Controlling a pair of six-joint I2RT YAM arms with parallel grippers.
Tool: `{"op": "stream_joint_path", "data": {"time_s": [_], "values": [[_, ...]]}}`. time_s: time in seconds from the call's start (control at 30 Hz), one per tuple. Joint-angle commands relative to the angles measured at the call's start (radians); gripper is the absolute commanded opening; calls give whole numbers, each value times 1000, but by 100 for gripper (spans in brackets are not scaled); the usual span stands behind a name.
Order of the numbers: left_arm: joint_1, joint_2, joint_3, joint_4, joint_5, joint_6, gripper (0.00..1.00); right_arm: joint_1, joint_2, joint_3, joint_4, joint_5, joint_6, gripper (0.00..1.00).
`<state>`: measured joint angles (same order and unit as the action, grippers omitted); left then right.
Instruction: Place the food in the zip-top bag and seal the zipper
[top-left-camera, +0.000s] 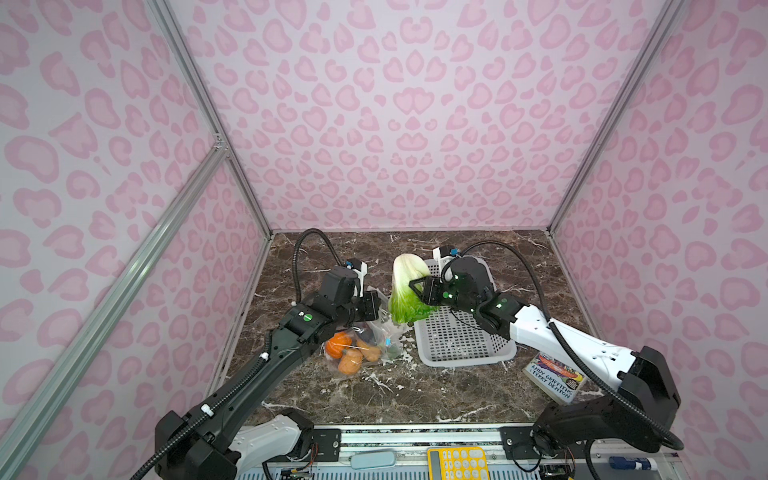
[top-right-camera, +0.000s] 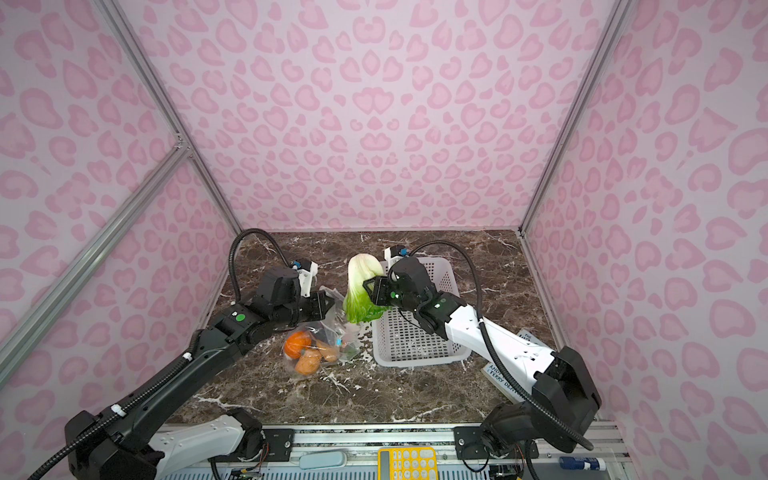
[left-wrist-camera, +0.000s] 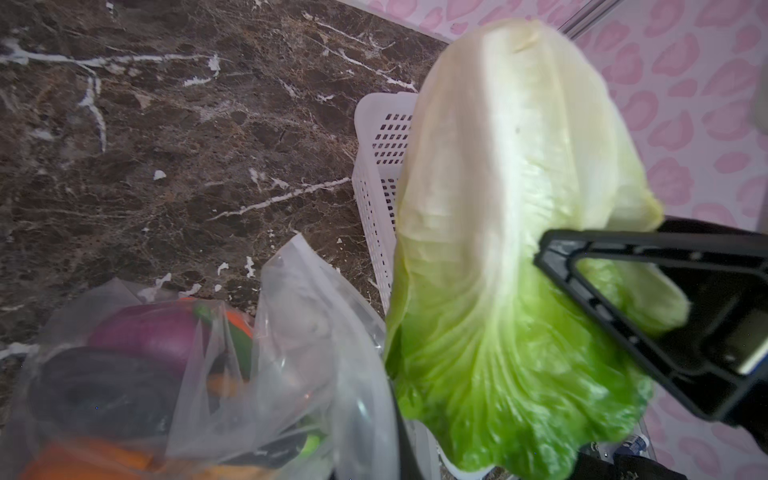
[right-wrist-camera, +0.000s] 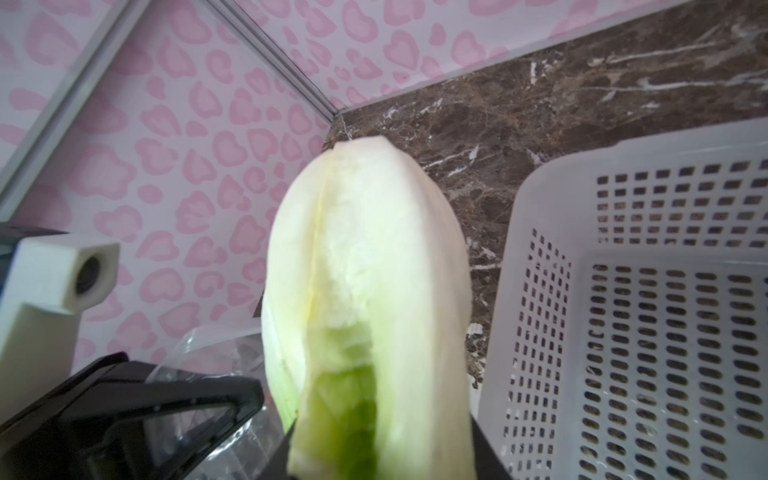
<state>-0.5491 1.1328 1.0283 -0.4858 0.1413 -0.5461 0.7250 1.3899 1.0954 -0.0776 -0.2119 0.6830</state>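
At the left of the bench (top-left-camera: 415, 399), the left claw (top-left-camera: 370, 305) is pinched shut on the raised mouth edge of the zip-top bag (top-left-camera: 380, 332), as I read it from both top views. Its own wrist view shows the film lifted toward the lens. Bag contents, lying low on the marble: pumpkin (top-left-camera: 336, 345), two potatoes (top-left-camera: 351, 362) and, in the left wrist view, a purple onion (left-wrist-camera: 153, 332). The zipper's blue tab (top-left-camera: 387, 341) sits on the slack side of the mouth, and the strip is not sealed.

Centre: the cabbage (top-left-camera: 405, 282) hangs clear of the bench, white stem end up and green leaves down. It is just beside the bag mouth and over the left wall of the white perforated basket (top-left-camera: 465, 362). The right claw (top-left-camera: 419, 293) is clamped across its leafy lower half. Far right: a book (top-left-camera: 555, 378) lies near the basket's corner.

Hazards, as I judge them:
- **Snagging:** the cabbage looks broad against a mouth held up at one edge only. Its leaves may catch the film, fold the mouth shut or drag it out of the left claw.
- **Slipping:** the grip is on soft leaf, so the cabbage may slip and drop onto the bench or into the basket.
- **Spilling:** a hard push downward could roll the vegetables already inside back out.
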Motion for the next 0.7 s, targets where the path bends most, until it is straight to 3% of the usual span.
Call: {"op": "stream_joint_path", "data": {"time_s": [0.0, 0.27, 0.47, 0.67], "values": [[5, 2, 66, -48, 17, 145, 3, -2, -41, 31, -52, -23, -86, 35], [5, 25, 158, -95, 159, 284, 3, -2, -108, 96, -183, -26, -195, 33], [5, 15, 128, -81, 108, 259, 3, 3, -137, 75, -230, -71, -171, 31], [5, 7, 109, -69, 48, 225, 3, 17, -172, 86, -341, -206, -127, 31]]}}
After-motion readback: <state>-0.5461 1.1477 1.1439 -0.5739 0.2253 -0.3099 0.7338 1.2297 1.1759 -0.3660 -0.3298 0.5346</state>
